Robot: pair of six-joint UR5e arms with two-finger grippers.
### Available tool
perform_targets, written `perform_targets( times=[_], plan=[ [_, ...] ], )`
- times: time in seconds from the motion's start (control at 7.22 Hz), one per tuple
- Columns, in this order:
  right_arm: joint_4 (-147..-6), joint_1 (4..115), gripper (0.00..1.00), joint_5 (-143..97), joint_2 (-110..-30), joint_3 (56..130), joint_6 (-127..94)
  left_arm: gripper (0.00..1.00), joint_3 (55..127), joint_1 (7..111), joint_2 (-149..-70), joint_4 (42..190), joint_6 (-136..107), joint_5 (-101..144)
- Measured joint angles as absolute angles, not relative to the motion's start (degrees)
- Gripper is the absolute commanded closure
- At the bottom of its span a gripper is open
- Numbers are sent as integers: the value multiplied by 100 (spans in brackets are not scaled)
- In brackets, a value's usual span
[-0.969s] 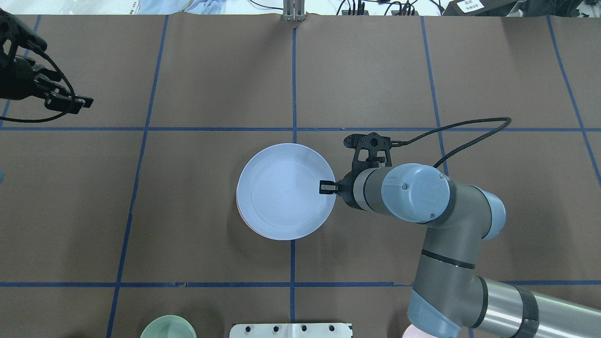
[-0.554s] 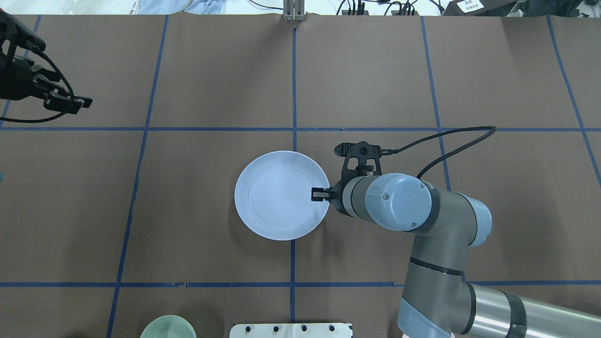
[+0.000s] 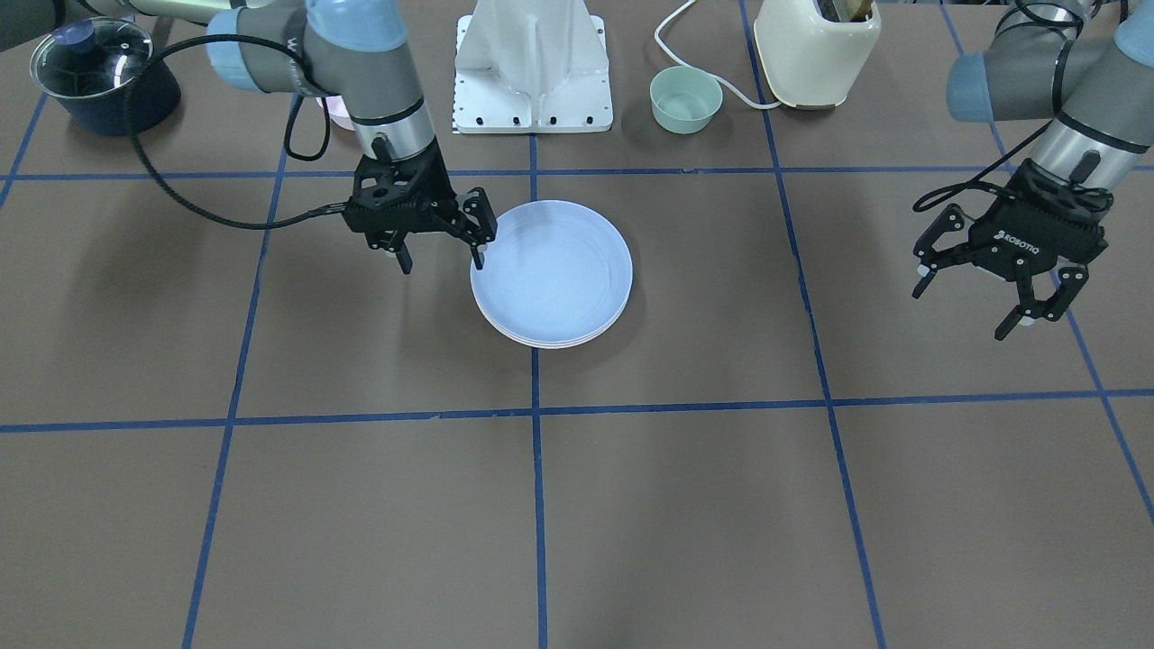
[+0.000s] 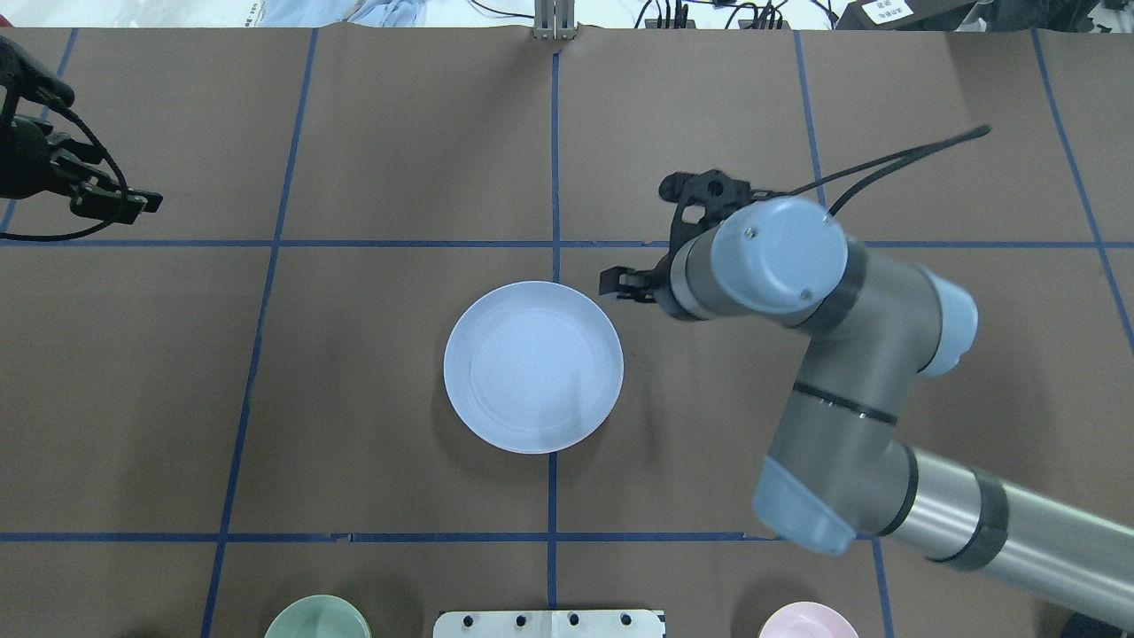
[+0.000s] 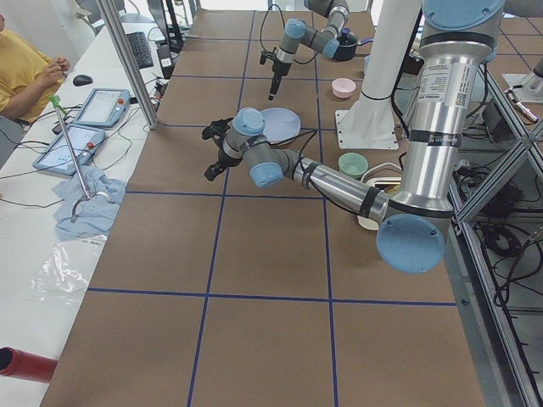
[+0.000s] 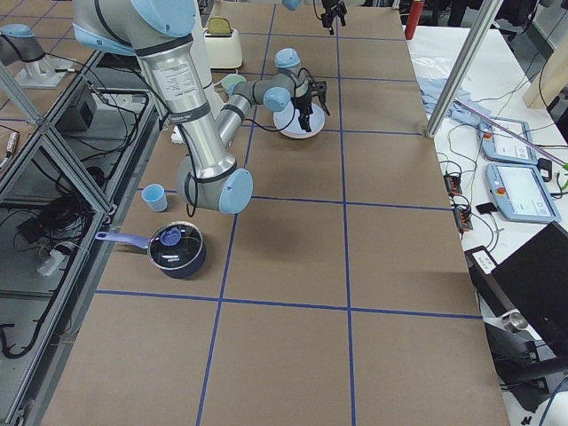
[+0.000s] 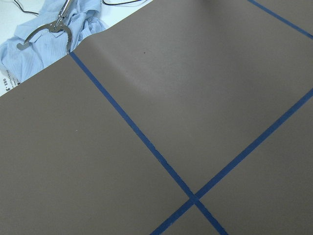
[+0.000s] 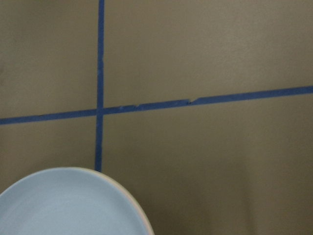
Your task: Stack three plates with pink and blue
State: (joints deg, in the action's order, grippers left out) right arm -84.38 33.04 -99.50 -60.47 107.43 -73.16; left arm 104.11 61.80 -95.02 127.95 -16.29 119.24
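A light blue plate (image 4: 533, 367) lies on top of a stack in the middle of the table; a pale rim (image 3: 541, 343) shows beneath it in the front-facing view. My right gripper (image 3: 441, 262) is open and empty, raised just beside the stack's edge on the robot's right; it also shows in the overhead view (image 4: 631, 285). The right wrist view shows the plate's edge (image 8: 68, 205) at its bottom left. My left gripper (image 3: 1010, 302) is open and empty, far off at the table's left side (image 4: 124, 204).
Along the robot's edge stand a green bowl (image 3: 685, 99), a pink bowl (image 4: 808, 620), a toaster (image 3: 816, 50), a lidded dark pot (image 3: 104, 77) and a white base (image 3: 534, 63). A blue cloth with pliers (image 7: 44, 34) lies beyond the table's far edge.
My right gripper let go of the blue plate, opened and pulled back from it toward the far side. The plate now rests flat on the stack. The left gripper drifted slightly left.
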Motion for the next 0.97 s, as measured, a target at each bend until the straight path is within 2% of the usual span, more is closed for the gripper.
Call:
perform_targets(
  times=[0.42, 0.97],
  plan=[
    [-8857, 4898, 0, -11089, -6773, 10800, -5115, 0, 10205, 6789, -8873, 12754, -1571, 12154],
    [-8859, 7368, 0, -12401, -8815, 10729, -1482, 0, 9192, 8043, -8654, 12694, -838, 12272]
  ],
)
